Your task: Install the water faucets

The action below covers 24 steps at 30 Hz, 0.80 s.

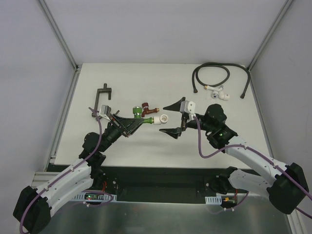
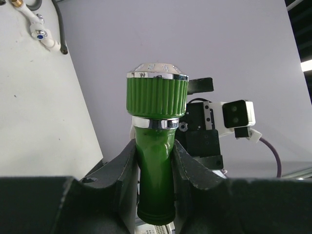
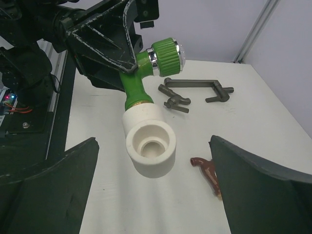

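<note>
So, left jaws: pinching the bright green plastic faucet (image 2: 156,141)
Right jaws: gaping wide
Tip: probably centring on its white cylindrical fitting (image 3: 148,146) first

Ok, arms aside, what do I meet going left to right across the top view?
The clamp → green faucet → white fitting → hose. The red faucet overlaps the green one, so I left it out.
</note>
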{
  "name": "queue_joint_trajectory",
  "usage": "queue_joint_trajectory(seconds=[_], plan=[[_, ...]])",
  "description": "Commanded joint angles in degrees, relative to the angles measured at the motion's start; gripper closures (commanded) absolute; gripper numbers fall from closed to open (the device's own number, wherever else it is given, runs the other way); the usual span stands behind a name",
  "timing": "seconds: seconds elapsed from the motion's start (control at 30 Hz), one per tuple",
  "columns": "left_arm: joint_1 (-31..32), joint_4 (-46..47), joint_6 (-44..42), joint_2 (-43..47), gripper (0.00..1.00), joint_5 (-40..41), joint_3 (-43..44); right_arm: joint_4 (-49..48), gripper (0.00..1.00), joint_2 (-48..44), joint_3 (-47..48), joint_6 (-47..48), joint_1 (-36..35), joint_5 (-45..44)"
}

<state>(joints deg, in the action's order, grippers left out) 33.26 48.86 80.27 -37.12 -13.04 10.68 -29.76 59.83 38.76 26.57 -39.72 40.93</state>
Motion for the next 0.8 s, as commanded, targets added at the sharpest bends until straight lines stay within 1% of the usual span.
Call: queue_joint_trajectory(seconds=[0.0, 0.2, 0.33, 0.5, 0.77], plan=[[-0.56, 7.13, 1.91, 0.56, 1.0, -2.16, 3.91, -4.43, 0.03, -1.56, 0.44, -1.16, -0.09, 3.54], [-0.56, 7.48, 2.08, 0.12, 1.0, -3.13, 4.26, -6.62, 0.1, -2.44, 0.26, -3.8, -0.18, 5.92], [-0.56, 7.83, 1.82, -1.98, 1.0, -4.8, 5.49, -8.47, 0.14, -2.53, -0.18, -4.94, -0.27, 6.09], [-0.56, 11.6, 3.14, -4.79, 1.0, -7.53, 6.37, -9.53, 0.22, -1.48, 0.0, -6.09, -0.27, 6.97], [-0.56, 12.58, 3.05, -5.41, 1.0, -7.97, 7.08, -9.53, 0.27, -0.69, 0.17, -6.09, -0.35, 6.8]])
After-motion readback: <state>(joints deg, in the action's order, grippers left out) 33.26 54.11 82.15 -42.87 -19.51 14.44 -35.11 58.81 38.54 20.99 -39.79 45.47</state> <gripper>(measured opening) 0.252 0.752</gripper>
